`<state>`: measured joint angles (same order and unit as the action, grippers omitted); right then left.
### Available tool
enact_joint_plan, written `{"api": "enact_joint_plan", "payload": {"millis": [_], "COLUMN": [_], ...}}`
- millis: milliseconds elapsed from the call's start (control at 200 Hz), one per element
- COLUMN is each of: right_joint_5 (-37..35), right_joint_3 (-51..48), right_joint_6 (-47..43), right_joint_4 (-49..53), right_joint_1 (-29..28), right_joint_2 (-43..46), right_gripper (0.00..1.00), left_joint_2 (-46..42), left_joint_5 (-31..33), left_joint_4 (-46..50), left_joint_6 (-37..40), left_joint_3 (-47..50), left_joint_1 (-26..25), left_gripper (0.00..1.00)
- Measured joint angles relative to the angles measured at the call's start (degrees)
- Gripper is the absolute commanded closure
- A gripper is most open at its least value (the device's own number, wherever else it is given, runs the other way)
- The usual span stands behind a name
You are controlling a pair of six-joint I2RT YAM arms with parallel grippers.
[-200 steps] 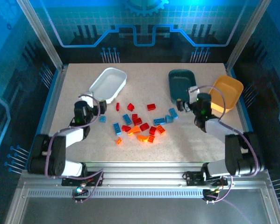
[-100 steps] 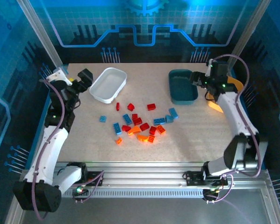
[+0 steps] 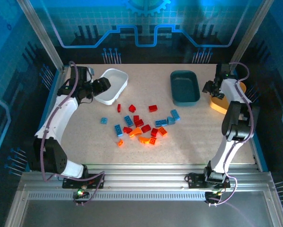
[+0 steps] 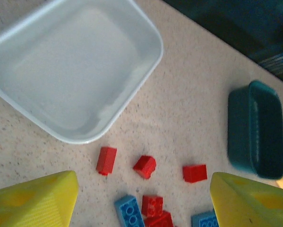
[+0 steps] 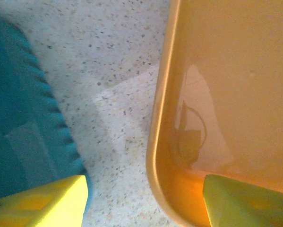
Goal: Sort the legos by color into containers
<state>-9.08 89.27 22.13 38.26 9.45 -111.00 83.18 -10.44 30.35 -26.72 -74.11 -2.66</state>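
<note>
While both arms are reaching toward the far side of the speckled table (image 3: 202, 142), the legos (image 3: 140, 125) are lying loose at its middle. They are red, orange and light blue bricks in a band running left to right, none inside a tray. One small blue brick (image 3: 104, 120) is sitting apart at the band's left end.

The white tray (image 3: 118, 75) is resting at the far left, its long axis running diagonally from near-left to far-right. The dark teal tray (image 3: 184, 73) is resting right of centre, its long axis pointing away from the arms. The orange-yellow tray (image 3: 220, 105) is lying just beside it on the right (the right arm is covering most of it, so its long axis cannot be told).

The left gripper (image 3: 101, 85) is hanging over the white tray's left edge. In its wrist view the yellow fingers (image 4: 35, 198) are standing wide apart, gripping nothing. A red brick (image 4: 106, 160) is lying near the tray's rim, its long axis pointing toward the tray.

The right gripper (image 3: 209, 88) is hanging between the teal and orange-yellow trays. It is spread wide and empty too — one finger against the teal tray's edge, the other over the orange-yellow tray's floor.
</note>
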Motion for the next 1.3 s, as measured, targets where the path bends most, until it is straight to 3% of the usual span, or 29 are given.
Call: {"api": "enact_joint_plan", "payload": {"millis": [180,425,670,860,1000,1141,1296], "right_joint_5": [-1.11,-4.17,-10.78,-19.04,-22.36,-22.95,-19.15], "right_joint_3": [2.73,3.45,0.2,-3.17,-2.08,2.73,14.71], "right_joint_6": [0.22,-0.46,-1.62,-2.95,-5.64,-8.52,-9.18], "right_joint_4": [0.96,0.63,0.0,-0.72,-1.25,-0.59,2.73], "right_joint_1": [0.31,0.74,-0.5,-6.03,-13.51,-24.39,-36.46], "right_joint_2": [-5.73,-8.26,-3.82,3.74,8.17,8.66,3.63], "right_gripper": [0.55,1.0,1.0,1.0,1.0,1.0,1.0], "left_joint_2": [0.81,2.56,3.91,8.92,15.08,16.92,15.43], "left_joint_5": [-0.94,-1.27,-0.46,5.77,8.7,10.71,10.67], "left_joint_4": [1.11,2.21,2.45,4.22,4.39,4.52,3.72], "left_joint_6": [1.2,2.29,2.69,3.39,6.23,7.87,7.19], "left_joint_3": [0.02,0.02,-0.02,-2.73,-6.29,-6.71,-7.48], "left_joint_1": [-1.84,-3.69,-4.11,-7.54,-8.39,-7.37,-0.72], "left_gripper": [0.25,0.24,0.27,0.34,0.4,0.32,0.27]}}
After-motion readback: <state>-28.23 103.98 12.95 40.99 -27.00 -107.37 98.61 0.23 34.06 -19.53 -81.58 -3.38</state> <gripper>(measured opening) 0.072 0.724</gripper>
